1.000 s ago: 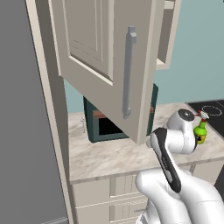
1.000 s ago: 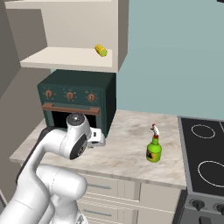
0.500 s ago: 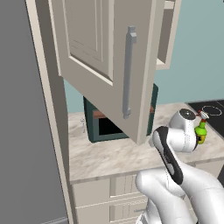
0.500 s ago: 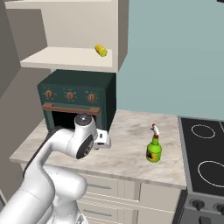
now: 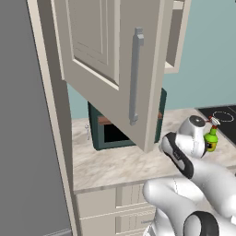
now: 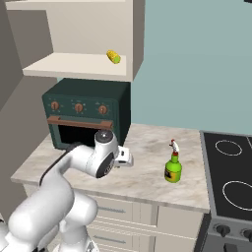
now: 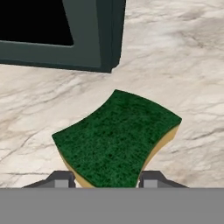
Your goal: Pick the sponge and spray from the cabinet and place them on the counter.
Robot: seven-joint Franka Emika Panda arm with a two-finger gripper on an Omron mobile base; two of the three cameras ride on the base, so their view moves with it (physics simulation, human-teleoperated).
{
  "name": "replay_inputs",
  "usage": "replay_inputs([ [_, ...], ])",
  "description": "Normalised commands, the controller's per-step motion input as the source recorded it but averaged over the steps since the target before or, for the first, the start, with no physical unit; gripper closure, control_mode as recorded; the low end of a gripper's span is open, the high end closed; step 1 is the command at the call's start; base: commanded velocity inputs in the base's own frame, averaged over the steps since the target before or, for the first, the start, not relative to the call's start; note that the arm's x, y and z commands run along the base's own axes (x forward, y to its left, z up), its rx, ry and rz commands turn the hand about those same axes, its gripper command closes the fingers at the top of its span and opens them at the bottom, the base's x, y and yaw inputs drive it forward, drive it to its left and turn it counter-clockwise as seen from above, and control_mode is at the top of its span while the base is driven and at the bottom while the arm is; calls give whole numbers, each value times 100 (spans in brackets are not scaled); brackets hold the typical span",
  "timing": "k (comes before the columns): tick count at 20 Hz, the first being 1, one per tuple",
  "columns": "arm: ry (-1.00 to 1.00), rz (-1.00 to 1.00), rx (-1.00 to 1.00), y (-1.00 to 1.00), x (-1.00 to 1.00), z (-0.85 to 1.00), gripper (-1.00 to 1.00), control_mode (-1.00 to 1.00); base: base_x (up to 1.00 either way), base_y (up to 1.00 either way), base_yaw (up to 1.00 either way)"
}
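Note:
The sponge [image 7: 117, 135], dark green on top with a yellow edge, sits bowed between my two fingertips [image 7: 61, 177] just above the counter [image 7: 197, 65]. My gripper [image 7: 106, 178] is shut on it. In the right base view the gripper [image 6: 126, 157] hangs low over the counter [image 6: 147, 179], in front of the oven's right corner. The spray [image 6: 172, 165], with a red top and a green body, stands upright on the counter to the gripper's right, apart from it, and the spray [image 5: 211, 138] also shows past my arm. The cabinet [image 5: 115, 60] stands open, its shelf [image 6: 74, 66] above the oven.
A dark green oven [image 6: 88, 113] with a closed, dark-windowed door stands on the counter under the cabinet. A small yellow object [image 6: 113, 56] lies on the cabinet shelf. The black cooktop [image 6: 231, 172] borders the counter on the right. Beige drawers [image 5: 115, 207] run below.
My gripper has carried the sponge a little to the right over the counter, toward the spray. The spray and the cabinet door have not moved.

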Motion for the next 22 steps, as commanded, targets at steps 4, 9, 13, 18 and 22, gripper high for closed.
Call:
replay_inputs([
  [4, -12, -6, -7, 8, 11, -91, 100, -100, 0, 0, 0],
  [9, -12, -5, -7, 10, 10, -92, 100, -100, 0, 0, 0],
  [13, -14, -4, -6, 12, 8, -83, 100, -100, 0, 0, 0],
  [18, -12, -2, -2, 12, 1, -45, 100, -100, 0, 0, 0],
  [22, -6, 0, 0, 7, 0, -18, 100, -100, 0, 0, 0],
])
